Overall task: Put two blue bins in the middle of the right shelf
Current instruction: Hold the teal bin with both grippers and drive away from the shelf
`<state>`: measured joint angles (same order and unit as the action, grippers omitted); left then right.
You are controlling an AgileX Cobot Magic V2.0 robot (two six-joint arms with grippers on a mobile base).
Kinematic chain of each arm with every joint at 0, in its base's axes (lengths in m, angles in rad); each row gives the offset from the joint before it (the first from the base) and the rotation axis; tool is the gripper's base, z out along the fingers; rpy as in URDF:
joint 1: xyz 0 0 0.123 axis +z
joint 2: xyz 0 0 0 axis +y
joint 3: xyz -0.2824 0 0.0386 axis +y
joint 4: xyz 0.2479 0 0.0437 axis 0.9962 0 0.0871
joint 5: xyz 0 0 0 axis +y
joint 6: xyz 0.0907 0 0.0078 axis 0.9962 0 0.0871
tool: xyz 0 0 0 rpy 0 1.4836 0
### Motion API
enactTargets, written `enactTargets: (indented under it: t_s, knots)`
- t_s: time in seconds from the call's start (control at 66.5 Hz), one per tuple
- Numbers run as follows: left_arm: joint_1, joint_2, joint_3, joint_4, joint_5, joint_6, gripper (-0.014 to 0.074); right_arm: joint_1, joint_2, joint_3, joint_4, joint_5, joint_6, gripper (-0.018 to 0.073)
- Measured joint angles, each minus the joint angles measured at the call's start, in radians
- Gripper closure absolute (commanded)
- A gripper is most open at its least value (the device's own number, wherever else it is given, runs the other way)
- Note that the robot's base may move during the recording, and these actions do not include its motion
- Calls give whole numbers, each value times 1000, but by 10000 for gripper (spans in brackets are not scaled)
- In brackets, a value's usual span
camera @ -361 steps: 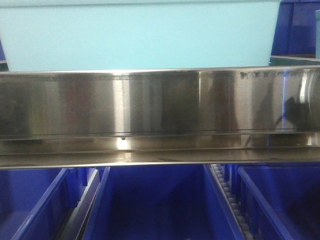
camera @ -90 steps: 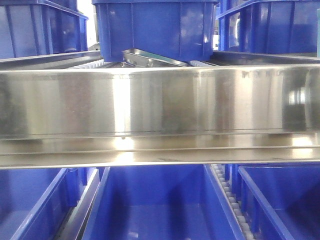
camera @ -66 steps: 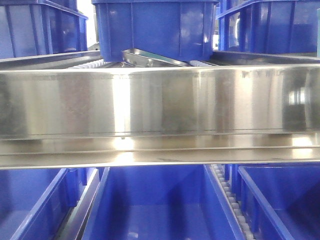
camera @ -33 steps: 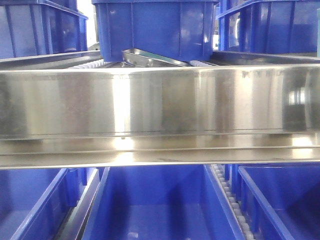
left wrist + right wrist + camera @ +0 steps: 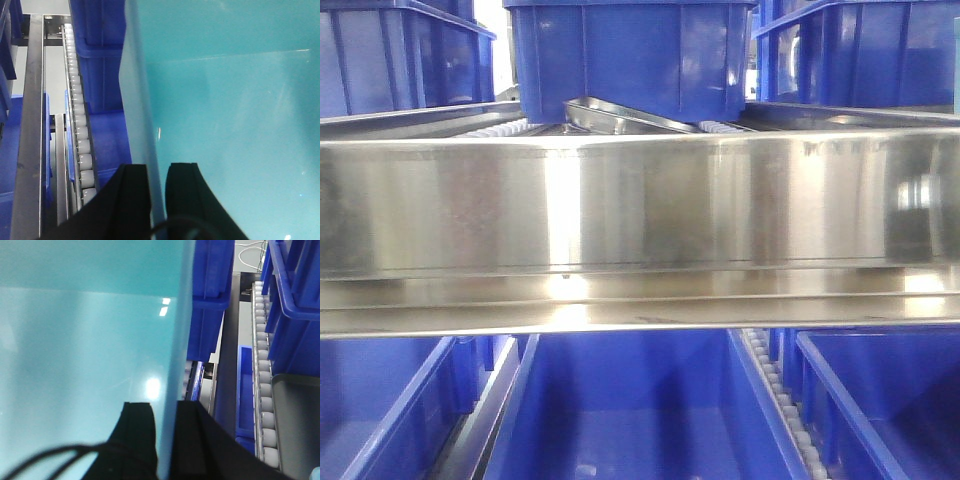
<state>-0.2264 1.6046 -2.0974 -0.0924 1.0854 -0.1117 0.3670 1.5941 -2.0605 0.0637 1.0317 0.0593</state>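
While jaws pinch the cyan bin's (image 5: pixel 225 125) walls, dark bins (image 5: pixel 100 55) flank it.

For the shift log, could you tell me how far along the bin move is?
Done: nothing confirmable; dark blue bins sit above the steel rail. In hand: left hand and right hand each clamp a wall of a light-blue bin. Left: shelving it; a second bin just shows at far right.

Three bins (image 5: pixel 630 60) behind shelf rail (image 5: pixel 640 205), three beneath.
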Motion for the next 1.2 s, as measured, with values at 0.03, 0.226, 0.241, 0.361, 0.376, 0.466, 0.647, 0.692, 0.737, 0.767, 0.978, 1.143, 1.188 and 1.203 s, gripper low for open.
enactTargets:
  t_s: [0.03, 0.226, 0.241, 0.361, 0.376, 0.466, 0.647, 0.692, 0.737, 0.767, 0.978, 1.143, 1.188, 1.203]
  knots:
    - [0, 0, 0, 0, 0, 0, 707, 0, 0, 0, 0, 0, 0, 711]
    - [0, 0, 0, 0, -6, 0, 707, 0, 0, 0, 0, 0, 0, 711]
    - [0, 0, 0, 0, -8, 0, 707, 0, 0, 0, 0, 0, 0, 711]
    - [0, 0, 0, 0, -8, 0, 707, 0, 0, 0, -2, 0, 0, 711]
    - [0, 0, 0, 0, -8, 0, 707, 0, 0, 0, -2, 0, 0, 711]
    - [0, 0, 0, 0, -8, 0, 707, 0, 0, 0, -2, 0, 0, 711]
    - [0, 0, 0, 0, -10, 2, 707, 0, 0, 0, -2, 0, 0, 711]
    - [0, 0, 0, 0, -12, 2, 707, 0, 0, 0, -2, 0, 0, 711]
    - [0, 0, 0, 0, -12, 2, 707, 0, 0, 0, -2, 0, 0, 711]
    - [0, 0, 0, 0, -12, 2, 707, 0, 0, 0, -2, -2, 0, 711]
    - [0, 0, 0, 0, -14, 2, 707, 0, 0, 0, -2, -2, 0, 711]
    - [0, 0, 0, 0, -14, 2, 707, 0, 0, 0, -2, -2, 0, 711]
    - [0, 0, 0, 0, -14, 2, 707, 0, 0, 0, -2, -2, 0, 711]
    - [0, 0, 0, 0, -14, 2, 707, 0, 0, 0, -2, -2, 0, 711]
